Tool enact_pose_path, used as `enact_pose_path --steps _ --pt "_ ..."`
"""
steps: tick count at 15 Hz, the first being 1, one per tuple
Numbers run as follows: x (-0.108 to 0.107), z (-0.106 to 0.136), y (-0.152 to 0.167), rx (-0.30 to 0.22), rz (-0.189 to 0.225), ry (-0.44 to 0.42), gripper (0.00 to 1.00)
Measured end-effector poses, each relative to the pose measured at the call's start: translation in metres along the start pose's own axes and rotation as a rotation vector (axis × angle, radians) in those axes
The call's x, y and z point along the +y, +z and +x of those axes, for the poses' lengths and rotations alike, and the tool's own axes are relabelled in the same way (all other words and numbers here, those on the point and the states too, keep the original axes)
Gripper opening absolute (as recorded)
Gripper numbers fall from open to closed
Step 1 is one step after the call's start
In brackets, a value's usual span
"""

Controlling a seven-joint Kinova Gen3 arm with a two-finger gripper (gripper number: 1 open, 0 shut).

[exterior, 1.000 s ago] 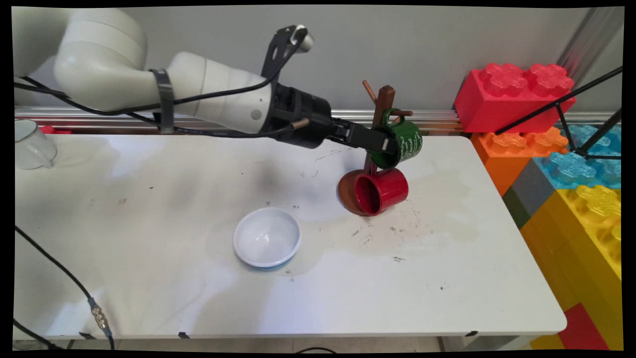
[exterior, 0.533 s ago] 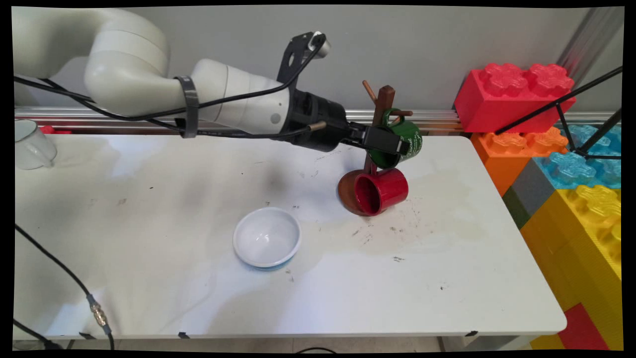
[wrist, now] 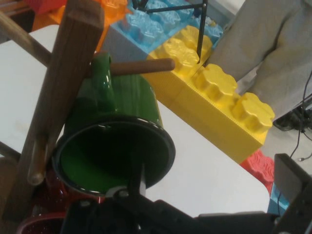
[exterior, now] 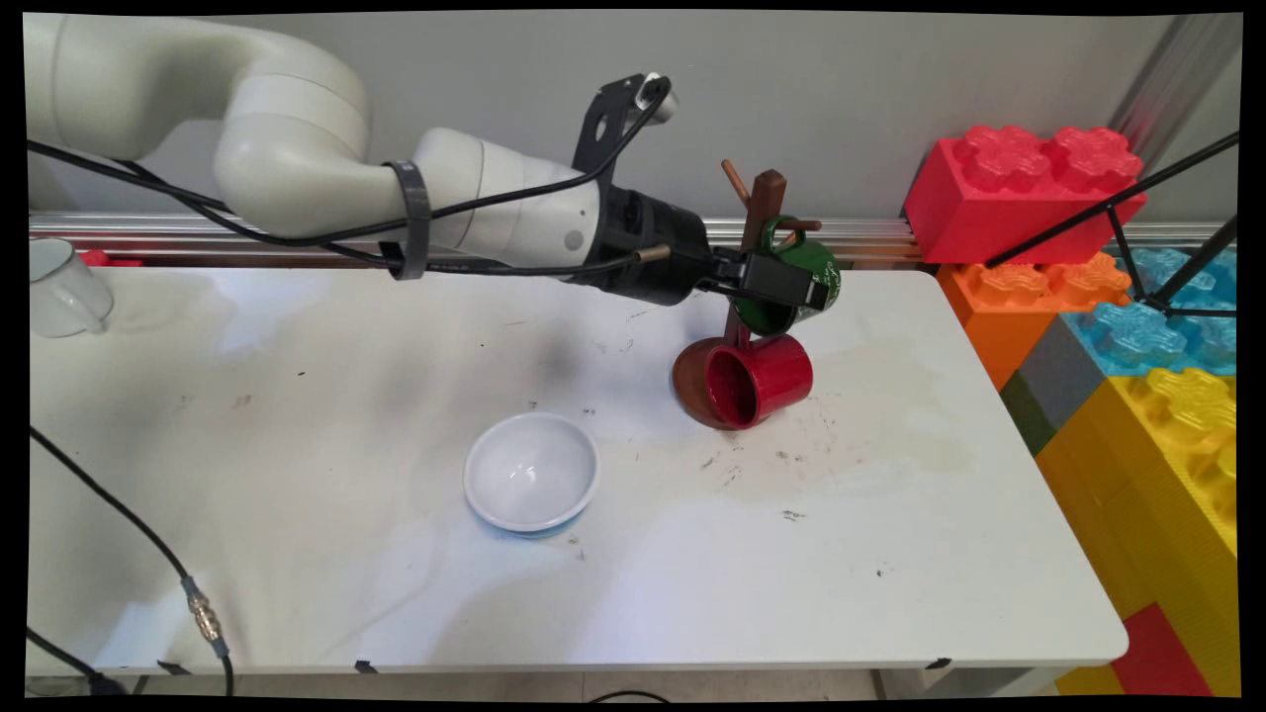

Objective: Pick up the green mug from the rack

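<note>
Gripper [exterior: 803, 287] slanting down from the arm, right at the green mug [exterior: 824, 259]. In the hand view one finger [wrist: 136, 183] sits across the mug's rim; the other shows at the lower right corner, well clear of the mug. Whether the fingers pinch the rim or merely straddle it, I cannot tell.

Green mug hangs by its handle on a wooden peg of the mug tree [exterior: 767, 198], mouth tilted down and toward the arm, white lettering on its side. It rests against the tree's upright post.

Directly below the green mug on the same tree: a red mug [exterior: 762, 380], on its side, mouth facing the table's near-left, low over the tree's round brown base.

White bowl [exterior: 532, 472], upright, stands well apart from the tree, toward the near-left.

Far left of the tree, at the table's [exterior: 940, 534] edge, a whitish mug.

Right of the tree, beyond the table's end, stacked big toy bricks [exterior: 1019, 183]: red, orange, blue, yellow.
</note>
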Motion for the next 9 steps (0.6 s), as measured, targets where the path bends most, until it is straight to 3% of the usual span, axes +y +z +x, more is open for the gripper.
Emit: enact_pose_path --steps 9 --pt "-0.009 0.001 0.017 0.000 -0.013 -0.027 1.00"
